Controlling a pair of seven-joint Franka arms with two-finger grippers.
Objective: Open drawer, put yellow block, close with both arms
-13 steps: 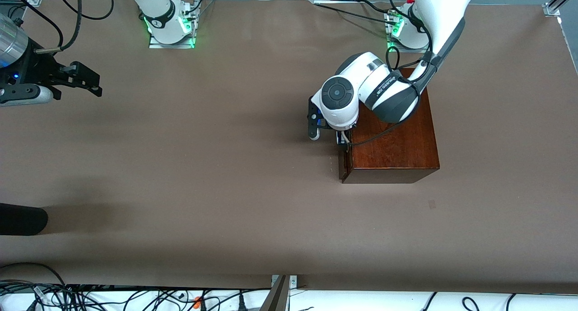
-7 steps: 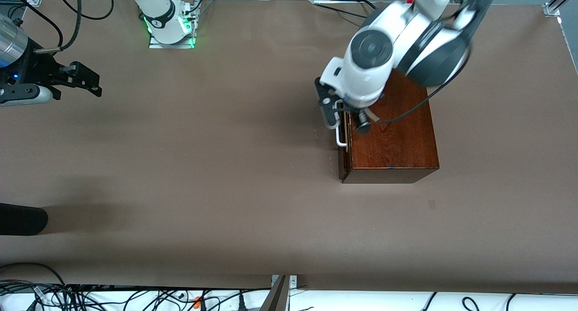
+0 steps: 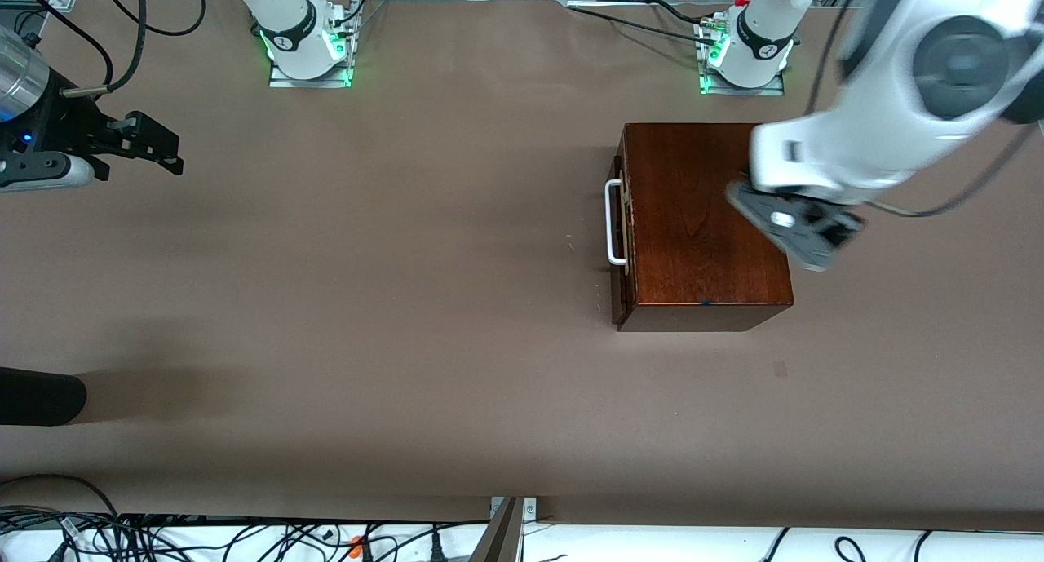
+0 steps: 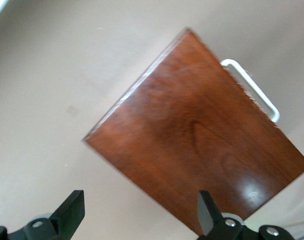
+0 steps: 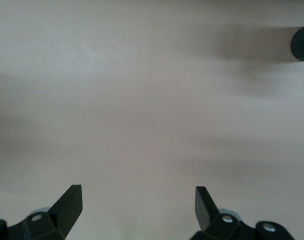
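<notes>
The brown paper-covered surface (image 3: 408, 301) carries a dark reddish-brown wooden box (image 3: 701, 219) in the upper half of the front view, toward the left arm's end. Its drawer (image 3: 620, 285) looks pushed in, with the white U-shaped handle (image 3: 613, 223) standing clear of the front. The small yellow block appears in no view, so its location cannot be stated. The left tool (image 3: 803, 240) hangs released over the box edge. The right tool (image 3: 139, 146), also released and empty, waits over bare surface. If the drawer is to be opened next, align the left jaws squarely across the handle bar before closing, then pull straight along the slide. Only the left wrist view shows the left fingers (image 4: 72, 210) spread. Only the front view shows both arms at once.
</notes>
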